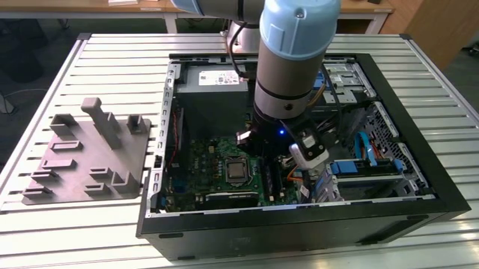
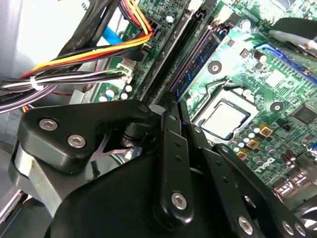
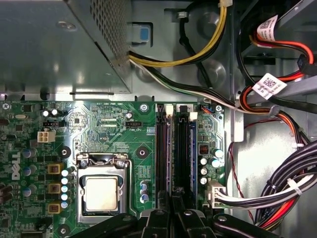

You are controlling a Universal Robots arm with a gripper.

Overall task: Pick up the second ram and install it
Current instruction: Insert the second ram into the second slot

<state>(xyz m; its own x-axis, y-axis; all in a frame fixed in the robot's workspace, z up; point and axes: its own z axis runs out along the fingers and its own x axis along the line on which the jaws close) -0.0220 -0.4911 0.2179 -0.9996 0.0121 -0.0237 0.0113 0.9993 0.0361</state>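
Holding our clenched claw (image 3: 173, 210) down at the second ram (image 3: 168, 151), which sits slotted near the motherboard's (image 3: 114, 134) edge.

Green motherboard (image 3: 124, 148), grey fixture plate (image 1: 82, 168)

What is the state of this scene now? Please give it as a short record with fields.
place: open computer case on a slatted table
arm: reaches down into the case, over the green motherboard
tool: directly over the memory slots beside the processor socket
memory sticks: two long sticks stand in neighbouring slots, and; in the second wrist view one shows at
grey fixture plate: on the table, at the exterior view's left of the case
cables: bundle next to the board
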